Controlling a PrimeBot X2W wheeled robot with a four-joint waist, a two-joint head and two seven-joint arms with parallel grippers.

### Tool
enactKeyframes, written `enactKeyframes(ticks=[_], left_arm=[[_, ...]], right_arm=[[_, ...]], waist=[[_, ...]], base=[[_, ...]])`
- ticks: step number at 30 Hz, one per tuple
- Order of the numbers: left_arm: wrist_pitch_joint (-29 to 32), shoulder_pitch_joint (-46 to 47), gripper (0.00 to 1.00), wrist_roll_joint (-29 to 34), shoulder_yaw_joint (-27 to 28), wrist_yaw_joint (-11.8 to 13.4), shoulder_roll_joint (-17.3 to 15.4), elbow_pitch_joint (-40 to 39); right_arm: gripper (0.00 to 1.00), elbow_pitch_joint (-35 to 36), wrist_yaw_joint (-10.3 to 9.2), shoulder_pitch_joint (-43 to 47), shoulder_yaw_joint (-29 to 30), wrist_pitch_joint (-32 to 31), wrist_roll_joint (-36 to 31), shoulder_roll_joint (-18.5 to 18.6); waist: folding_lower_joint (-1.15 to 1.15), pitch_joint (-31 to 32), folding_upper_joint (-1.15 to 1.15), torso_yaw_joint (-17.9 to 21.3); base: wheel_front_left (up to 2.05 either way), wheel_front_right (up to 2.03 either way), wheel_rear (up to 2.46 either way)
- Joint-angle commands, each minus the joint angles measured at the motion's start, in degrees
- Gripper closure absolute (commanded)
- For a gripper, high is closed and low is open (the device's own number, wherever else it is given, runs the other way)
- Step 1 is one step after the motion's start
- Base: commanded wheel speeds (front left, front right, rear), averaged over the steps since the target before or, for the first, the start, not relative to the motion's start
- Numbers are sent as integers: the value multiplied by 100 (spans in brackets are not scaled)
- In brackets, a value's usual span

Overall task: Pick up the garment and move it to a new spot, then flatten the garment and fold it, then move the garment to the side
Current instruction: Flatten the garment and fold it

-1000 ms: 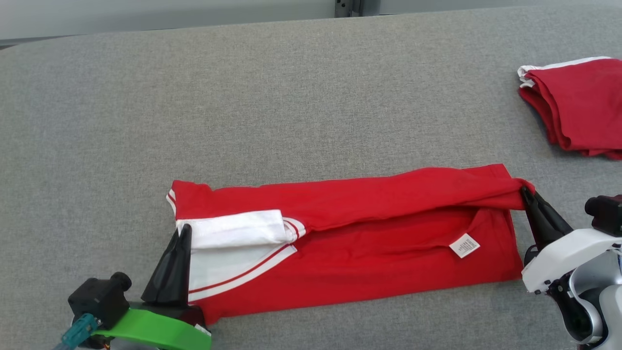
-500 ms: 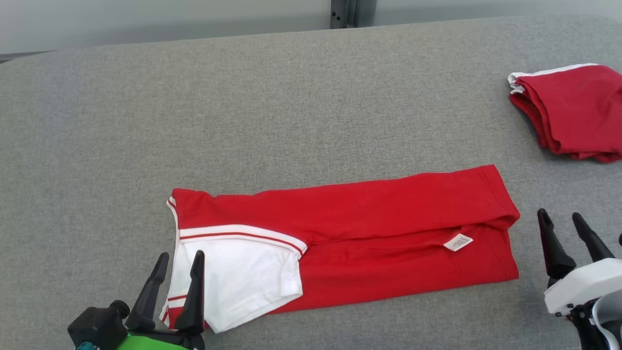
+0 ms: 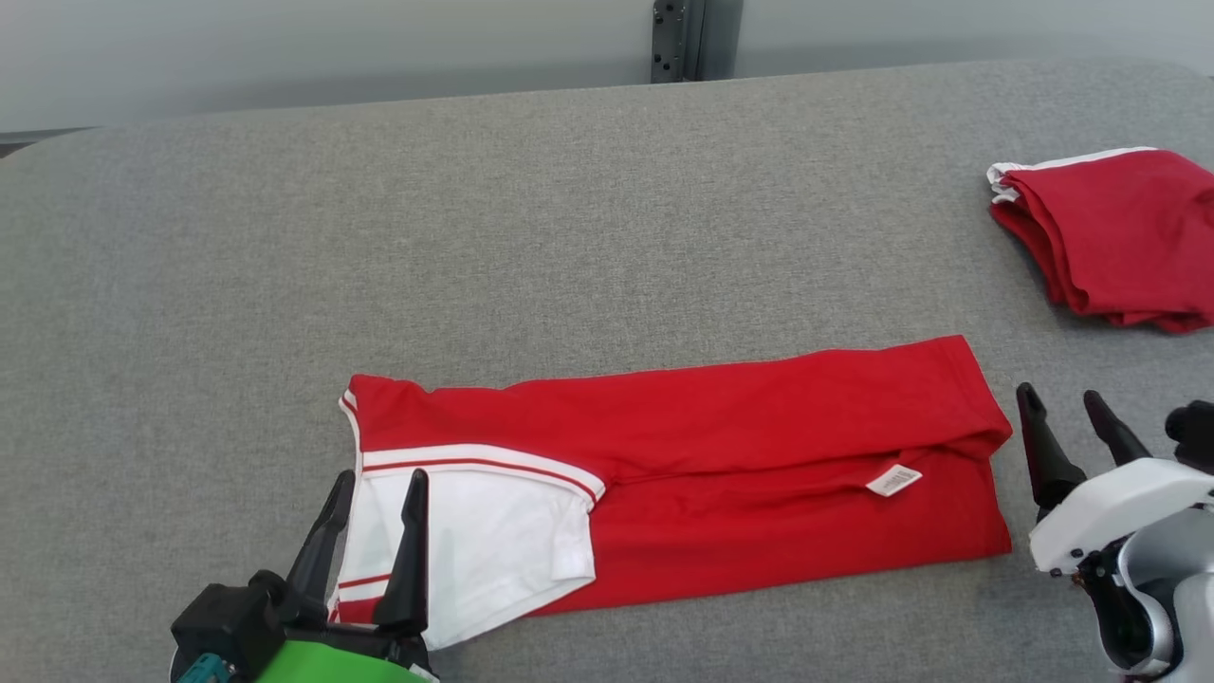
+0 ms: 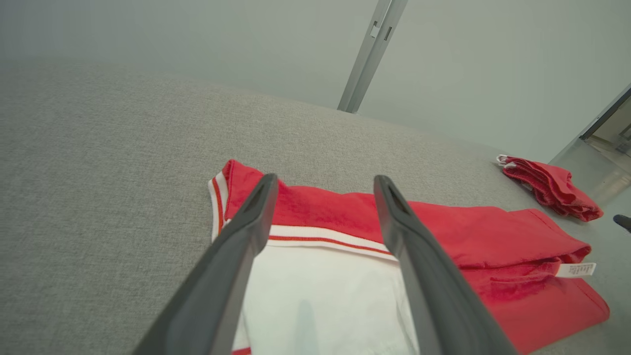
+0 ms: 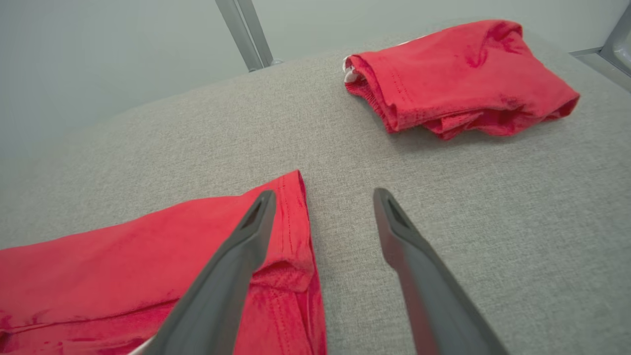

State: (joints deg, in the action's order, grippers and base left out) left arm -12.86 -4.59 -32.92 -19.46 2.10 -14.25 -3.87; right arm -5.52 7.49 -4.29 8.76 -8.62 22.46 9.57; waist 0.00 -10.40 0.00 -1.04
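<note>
A red T-shirt (image 3: 759,446) lies lengthwise, left to right, on the near middle of the grey counter (image 3: 474,237); its far long edge is folded toward the near side, so one red layer covers most of the body and ends in a soft ridge. At its left end a white sleeve (image 3: 493,541) with a red stripe along its band lies flat on top; near the right end a small white label (image 3: 892,480) peeks out from under the folded layer.

The left claw (image 3: 379,479) is over the near-left corner of the sleeve, fingers spread wide with nothing between them; in the left wrist view the left claw (image 4: 325,181) frames the sleeve (image 4: 320,296) and the shirt's collar end. The right claw (image 3: 1057,395) is just beside the shirt's right end, also wide open and empty; in the right wrist view the right claw (image 5: 324,194) has one finger over the hem of the red T-shirt (image 5: 123,256) and the other over bare counter; whether it touches the cloth I cannot tell.

A folded red garment (image 3: 1110,237) with a white edge lies at the far right, well apart; a grey metal post (image 3: 678,40) rises behind the far edge.
</note>
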Motion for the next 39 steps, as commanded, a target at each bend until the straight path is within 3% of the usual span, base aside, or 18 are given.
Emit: enactKeyframes(ticks=[1, 17, 19, 23, 32, 39], left_arm=[[-51, 104, 0, 43, 23, 45, 17, 24], [-139, 71, 0, 62, 13, 33, 86, 202], [-144, 47, 0, 60, 13, 42, 78, 209], [-145, 21, 0, 91, -5, 56, 49, 229], [-147, -68, 0, 27, -11, 48, 24, 342], [-157, -52, 0, 59, 51, 118, -42, 322]], right_arm=[[0, -161, 0, -148, -58, -49, -53, 40], [0, -1880, 0, -579, -680, -107, -11, 138], [54, -1964, 0, -590, -778, -123, 27, 146], [100, -2095, 0, -625, -913, -99, 87, 179], [100, -2321, -4, -850, -998, 71, 264, 313], [100, -2128, -4, -875, -736, -11, 283, 700]], waist=[[0, -6, 0, -59], [0, 38, 0, -254], [0, 56, 0, -245], [0, 113, 0, -212], [0, 397, 0, -78], [0, 554, 0, 12]], base=[[0, 0, 0], [0, 0, 0], [0, 0, 0], [0, 0, 0], [0, 0, 0], [0, 0, 0]])
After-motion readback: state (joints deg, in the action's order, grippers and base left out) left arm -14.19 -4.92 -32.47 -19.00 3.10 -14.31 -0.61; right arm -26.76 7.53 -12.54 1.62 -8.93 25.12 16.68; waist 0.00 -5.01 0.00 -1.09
